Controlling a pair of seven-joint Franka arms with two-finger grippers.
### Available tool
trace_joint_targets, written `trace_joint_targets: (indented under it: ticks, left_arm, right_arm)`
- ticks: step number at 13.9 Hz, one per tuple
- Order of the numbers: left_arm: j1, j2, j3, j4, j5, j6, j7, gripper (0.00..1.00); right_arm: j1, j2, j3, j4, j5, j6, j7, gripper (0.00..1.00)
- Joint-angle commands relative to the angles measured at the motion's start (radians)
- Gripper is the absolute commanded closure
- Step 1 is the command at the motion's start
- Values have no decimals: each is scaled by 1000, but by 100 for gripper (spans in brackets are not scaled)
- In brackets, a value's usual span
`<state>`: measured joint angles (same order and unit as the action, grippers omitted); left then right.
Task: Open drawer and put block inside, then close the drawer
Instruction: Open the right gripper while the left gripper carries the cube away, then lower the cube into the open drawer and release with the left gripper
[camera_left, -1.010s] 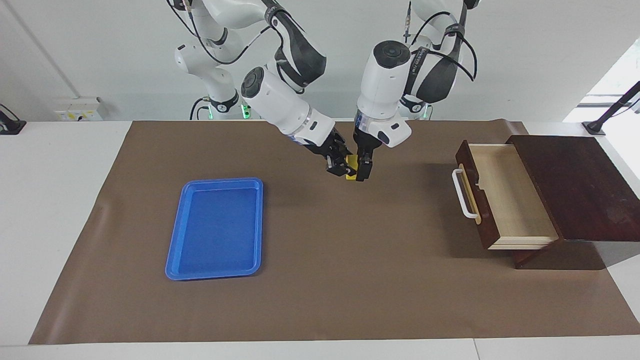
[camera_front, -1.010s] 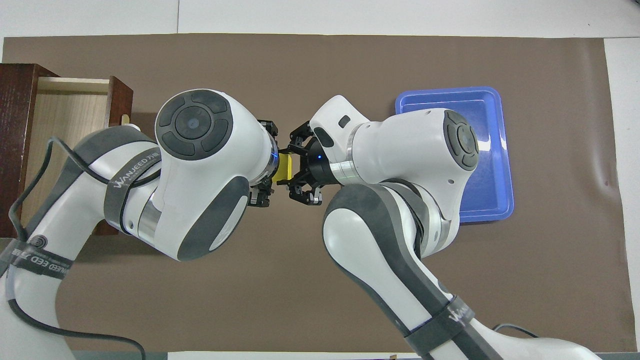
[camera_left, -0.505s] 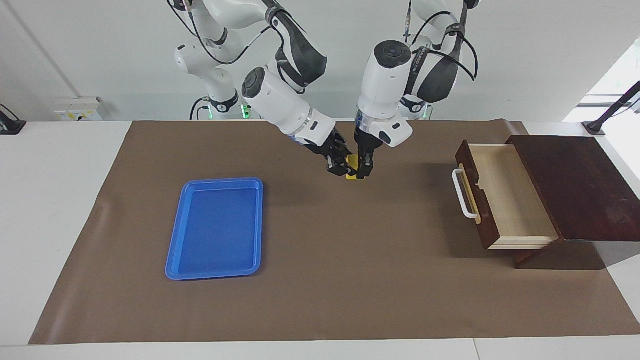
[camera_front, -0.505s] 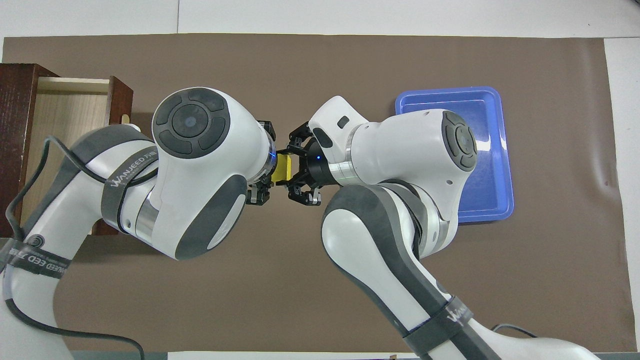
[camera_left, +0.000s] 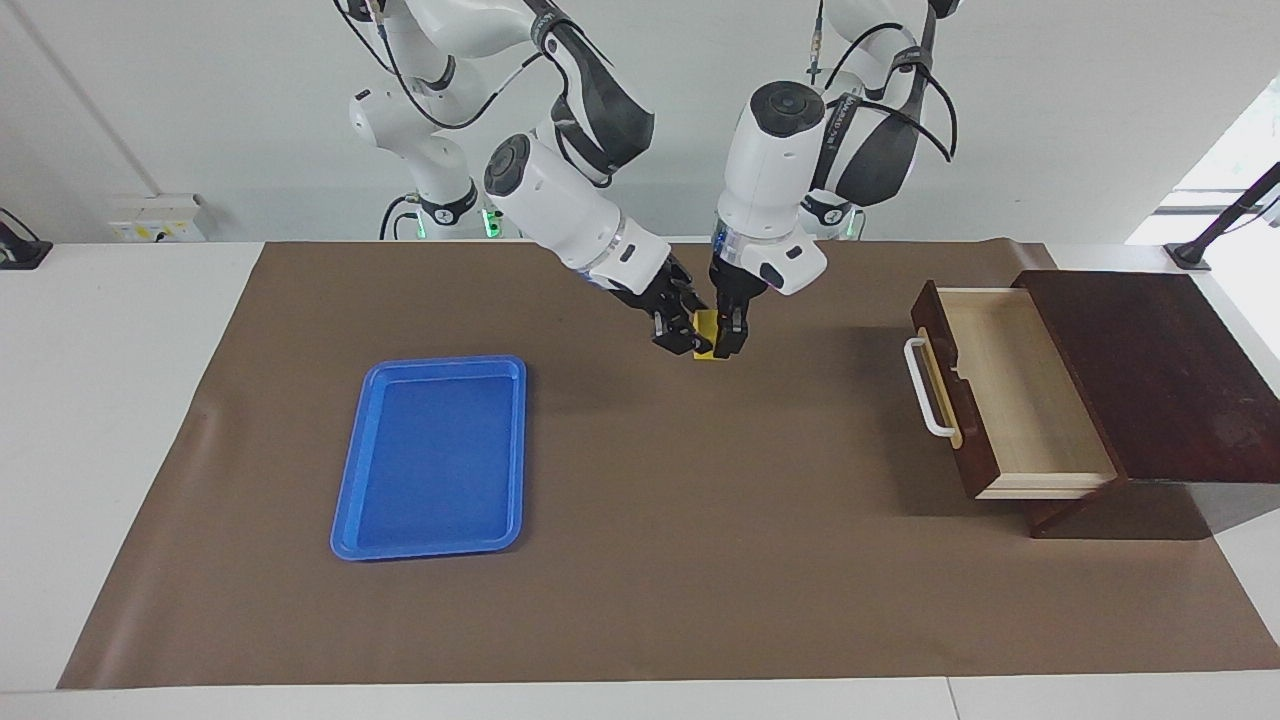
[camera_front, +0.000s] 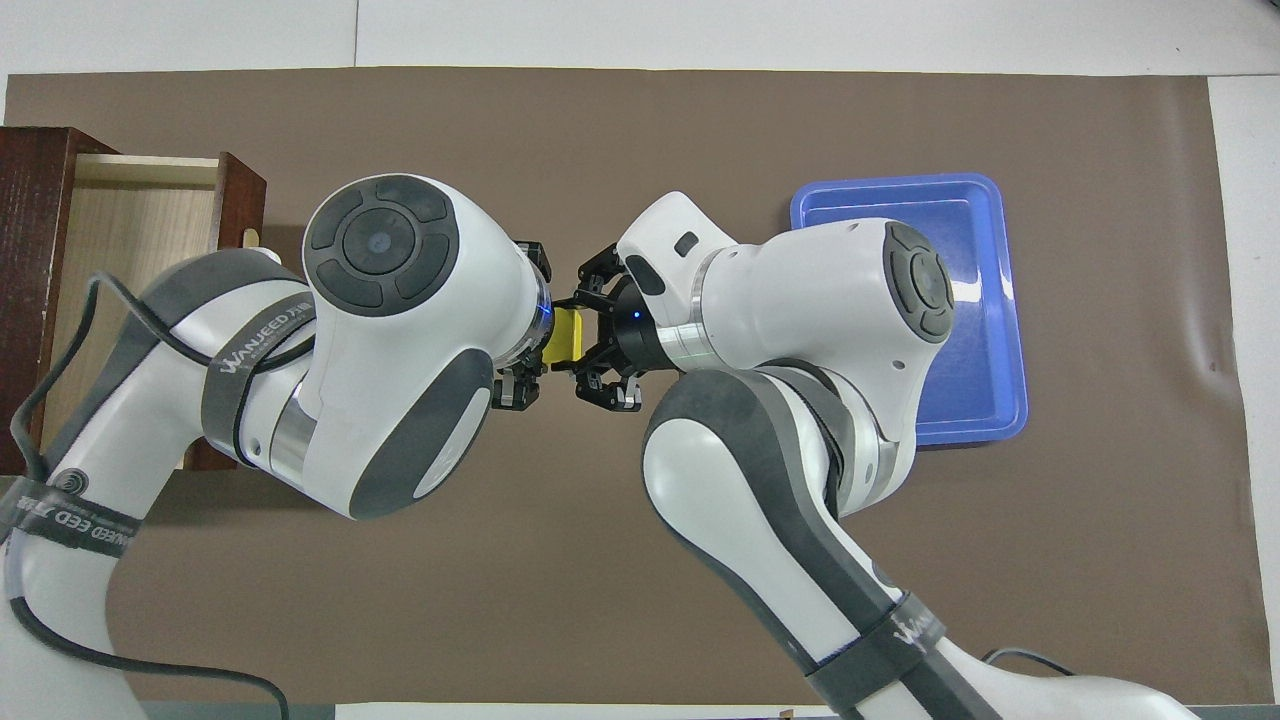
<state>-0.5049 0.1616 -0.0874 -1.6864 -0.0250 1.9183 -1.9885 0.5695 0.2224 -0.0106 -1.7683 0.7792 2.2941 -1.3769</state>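
The yellow block (camera_left: 704, 335) (camera_front: 565, 335) hangs well above the brown mat, between the two grippers that meet at its sides. My left gripper (camera_left: 728, 338) points straight down and is shut on the block. My right gripper (camera_left: 678, 332) (camera_front: 592, 335) comes in slantwise and sits against the block's other side. The dark wooden drawer (camera_left: 1010, 390) (camera_front: 130, 225) stands pulled open at the left arm's end of the table. Its pale inside is bare and its white handle (camera_left: 925, 390) faces the mat's middle.
A flat blue tray (camera_left: 435, 455) (camera_front: 980, 300) lies on the mat (camera_left: 700, 560) toward the right arm's end. The dark wooden box (camera_left: 1150, 370) holding the drawer sits at the table's edge. Both arms cover much of the mat in the overhead view.
My left gripper has closed onto the block. The right gripper has stayed at the block's side. Block, drawer and tray have kept their places.
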Motion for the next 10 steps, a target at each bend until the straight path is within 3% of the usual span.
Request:
trace_joint_targets:
  ticks: [1,4,10]
  left_arm:
    - [74,-31,-2,13,-4,-27,20,100]
    - [195,-91,0,14,-6,-100,133,100]
    - [477,-97,0,2,0,-127,453,100]
  right_arm:
    - [-2,6,3,15,-1,-7,30,0]
    - [-11,6,3,16,0,-12,30,0]
    - [-85,-27,-8,20,-8,-131,53,0]
